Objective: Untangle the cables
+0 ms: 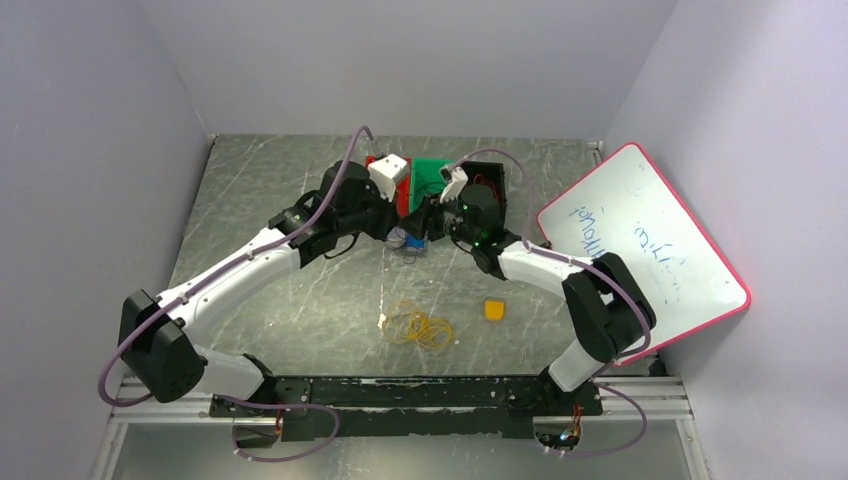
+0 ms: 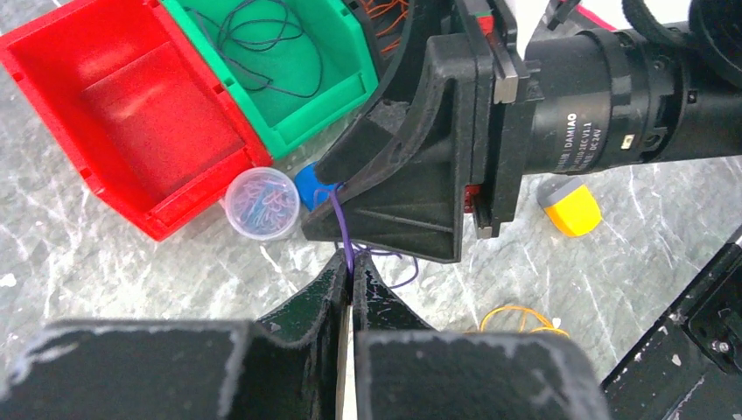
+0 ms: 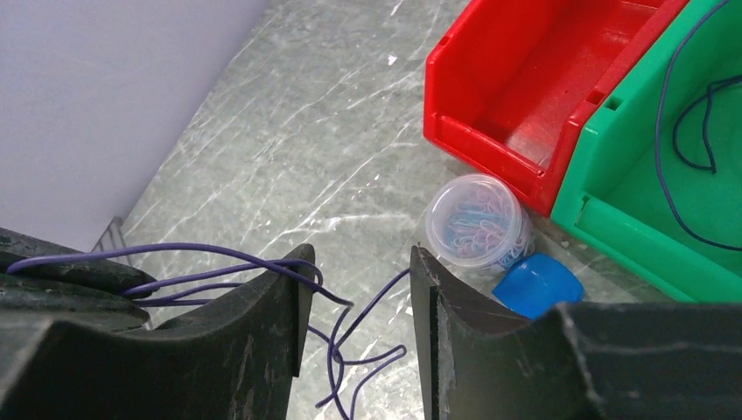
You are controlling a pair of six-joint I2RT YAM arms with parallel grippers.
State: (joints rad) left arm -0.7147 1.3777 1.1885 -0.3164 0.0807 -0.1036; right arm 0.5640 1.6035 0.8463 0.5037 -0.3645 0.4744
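Observation:
A thin purple cable runs up from my left gripper, which is shut on it well above the table. The cable leads to my right gripper's black finger, close in front. In the right wrist view the right gripper is open. The purple cable drapes over its left finger and hangs in loose loops between the jaws. Both grippers meet at mid table. A pile of yellow-orange cables lies nearer the bases. More dark cables lie in the green bin. Red-orange cables show in the black bin to its right.
A red bin stands left of the green one. A clear tub of paper clips and a blue lid lie beside the grippers. A small yellow block and a pink-edged whiteboard are on the right.

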